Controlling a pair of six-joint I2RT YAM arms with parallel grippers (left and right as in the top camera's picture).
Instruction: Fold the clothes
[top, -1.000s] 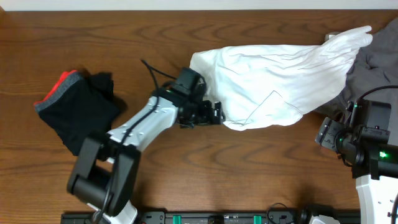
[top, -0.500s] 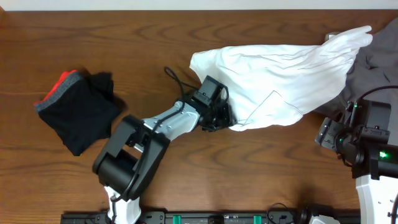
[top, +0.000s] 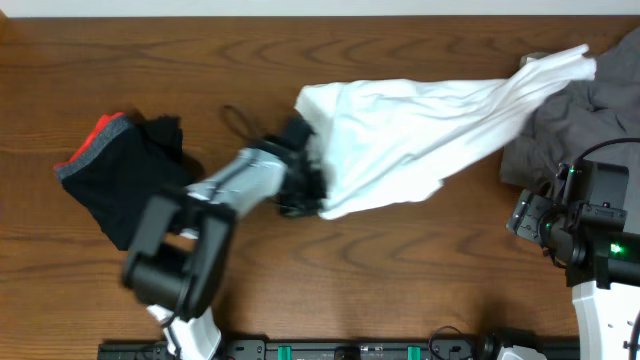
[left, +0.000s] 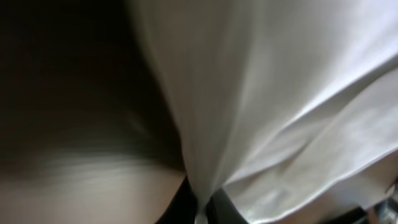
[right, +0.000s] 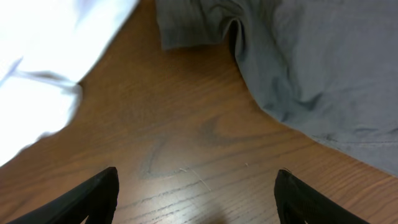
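- Right of your left end effector (top: 308, 192), clamped on its edge, the white T-shirt (top: 400, 130) lies on the table (top: 300, 60); a thin pinch may slip.
- Your right end effector (right: 199, 196) gapes idle; dragging could snag the grey garment (right: 311, 68).

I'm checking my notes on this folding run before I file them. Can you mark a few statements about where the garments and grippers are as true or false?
1. The left gripper is closed on an edge of the white T-shirt. True.
2. The white T-shirt's right end meets the gray garment. True.
3. The right gripper holds the gray garment. False: its jaws are open over the bare table and hold nothing.
4. The black garment lies on the white T-shirt. False: it lies apart from it, at the left side of the table.
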